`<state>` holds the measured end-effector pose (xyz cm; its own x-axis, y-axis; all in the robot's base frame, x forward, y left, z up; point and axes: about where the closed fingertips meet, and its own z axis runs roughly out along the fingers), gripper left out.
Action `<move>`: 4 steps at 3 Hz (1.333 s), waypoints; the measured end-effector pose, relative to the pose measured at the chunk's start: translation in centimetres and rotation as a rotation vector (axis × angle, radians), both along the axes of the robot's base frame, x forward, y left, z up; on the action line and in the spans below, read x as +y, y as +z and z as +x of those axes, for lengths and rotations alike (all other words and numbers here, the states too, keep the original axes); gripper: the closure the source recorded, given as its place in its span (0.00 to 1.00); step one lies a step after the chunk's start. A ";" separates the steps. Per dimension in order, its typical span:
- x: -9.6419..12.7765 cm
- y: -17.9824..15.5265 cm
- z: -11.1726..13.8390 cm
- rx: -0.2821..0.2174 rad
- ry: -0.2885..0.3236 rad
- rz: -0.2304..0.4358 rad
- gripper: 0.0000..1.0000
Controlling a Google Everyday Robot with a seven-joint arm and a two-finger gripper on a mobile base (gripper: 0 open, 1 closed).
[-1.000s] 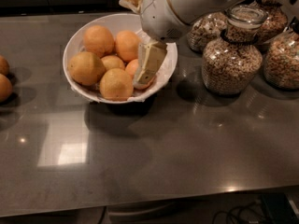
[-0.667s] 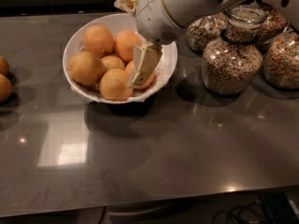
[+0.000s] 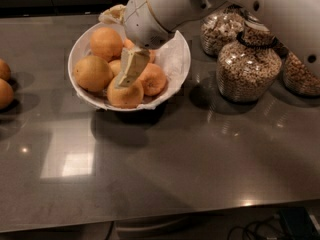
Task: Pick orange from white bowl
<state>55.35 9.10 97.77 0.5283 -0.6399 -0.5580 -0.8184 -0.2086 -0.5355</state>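
The white bowl (image 3: 180, 59) with its crumpled paper lining stands at the back middle of the dark table. It holds several fruits. The orange (image 3: 92, 73), large and yellowish, lies at the bowl's left side, with another large one (image 3: 106, 43) behind it and one (image 3: 125, 96) at the front. A smaller, deeper-orange fruit (image 3: 154, 79) lies to the right. My gripper (image 3: 127, 76) reaches down from the white arm (image 3: 160, 9) into the middle of the bowl, just right of the orange and above the front fruit.
Three glass jars of grains and nuts (image 3: 247, 66) stand to the right of the bowl, under the arm. Two more fruits (image 3: 4, 84) lie at the table's left edge. The table's front edge (image 3: 160, 219) runs along the bottom.
My gripper has moved left, from the bowl's right side to its middle, closer to the large orange. The fruits have not moved.
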 end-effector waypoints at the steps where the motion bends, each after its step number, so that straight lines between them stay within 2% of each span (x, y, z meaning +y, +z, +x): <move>1: 0.9 -0.7 0.8 0.002 0.018 -0.001 0.36; 3: 1.4 -0.9 1.0 0.001 0.028 -0.001 0.31; 4: 2.8 -0.2 0.3 0.028 0.064 0.037 0.29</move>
